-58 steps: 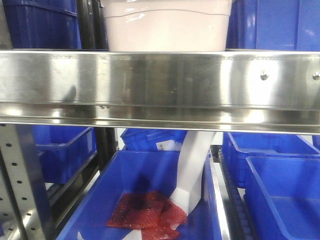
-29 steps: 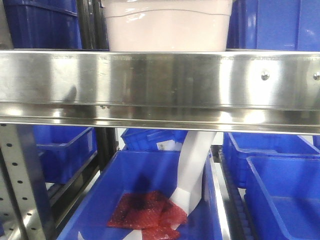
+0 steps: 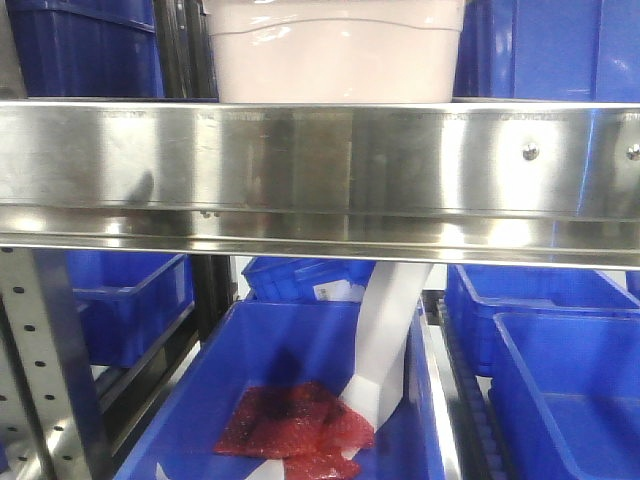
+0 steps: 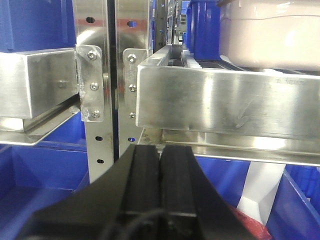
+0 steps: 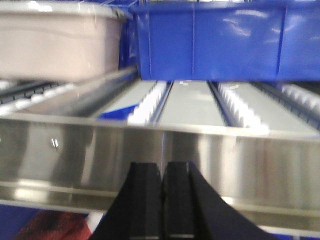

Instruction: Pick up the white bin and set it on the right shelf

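Observation:
The white bin (image 3: 335,55) is a pale pinkish tub with a wavy moulded line, standing on the steel shelf (image 3: 320,170) behind its broad reflective front rail. It also shows at the top right of the left wrist view (image 4: 270,35) and at the top left of the right wrist view (image 5: 57,45). My left gripper (image 4: 161,150) is shut and empty, below and in front of the rail (image 4: 225,100). My right gripper (image 5: 163,167) is shut and empty, in front of the rail (image 5: 250,165), to the right of the bin. Neither gripper shows in the front view.
Blue crates flank the bin on the shelf (image 3: 85,45) (image 3: 560,45) (image 5: 215,40). Below the rail, a blue crate (image 3: 300,400) holds red bubble-wrap bags (image 3: 295,420) and a white sleeve (image 3: 385,340). Perforated uprights (image 4: 95,75) stand at left. Roller tracks (image 5: 150,102) run along the shelf.
Nothing has visibly moved in the front view; only the reflections on the right of the rail have shifted slightly.

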{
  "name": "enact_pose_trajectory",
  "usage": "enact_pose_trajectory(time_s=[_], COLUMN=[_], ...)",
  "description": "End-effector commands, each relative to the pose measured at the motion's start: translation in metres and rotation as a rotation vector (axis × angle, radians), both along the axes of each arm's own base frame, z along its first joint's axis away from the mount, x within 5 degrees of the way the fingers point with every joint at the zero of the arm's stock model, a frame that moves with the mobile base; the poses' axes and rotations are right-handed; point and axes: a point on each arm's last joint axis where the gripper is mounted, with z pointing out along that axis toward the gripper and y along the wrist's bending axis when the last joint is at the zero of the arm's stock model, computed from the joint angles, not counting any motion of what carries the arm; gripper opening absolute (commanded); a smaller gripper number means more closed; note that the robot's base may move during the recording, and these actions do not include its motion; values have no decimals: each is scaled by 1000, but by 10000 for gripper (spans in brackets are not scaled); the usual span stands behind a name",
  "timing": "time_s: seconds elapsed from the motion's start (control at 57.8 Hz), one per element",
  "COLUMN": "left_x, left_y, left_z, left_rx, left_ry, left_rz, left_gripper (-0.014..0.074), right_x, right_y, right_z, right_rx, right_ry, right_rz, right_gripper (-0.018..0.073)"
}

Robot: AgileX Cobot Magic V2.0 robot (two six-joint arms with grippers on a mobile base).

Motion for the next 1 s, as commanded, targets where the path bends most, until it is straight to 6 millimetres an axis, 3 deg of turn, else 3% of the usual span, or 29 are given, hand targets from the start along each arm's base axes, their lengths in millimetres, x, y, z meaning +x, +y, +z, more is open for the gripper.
enact_pose_trajectory(time_s=[0.0, 0.985], left_x=[-1, -1], left_y=[2, 2], left_z=[5, 5], left_rx=[-23, -23], left_ry=[-86, -86], left_rz=[18, 18], left_gripper=[-118, -118], right_x=[-1, -1], right_y=[-1, -1], right_z=[5, 2], right_rx=[32, 40], right_ry=[-151, -124], right_rz=[-6, -4], right_gripper=[71, 71])
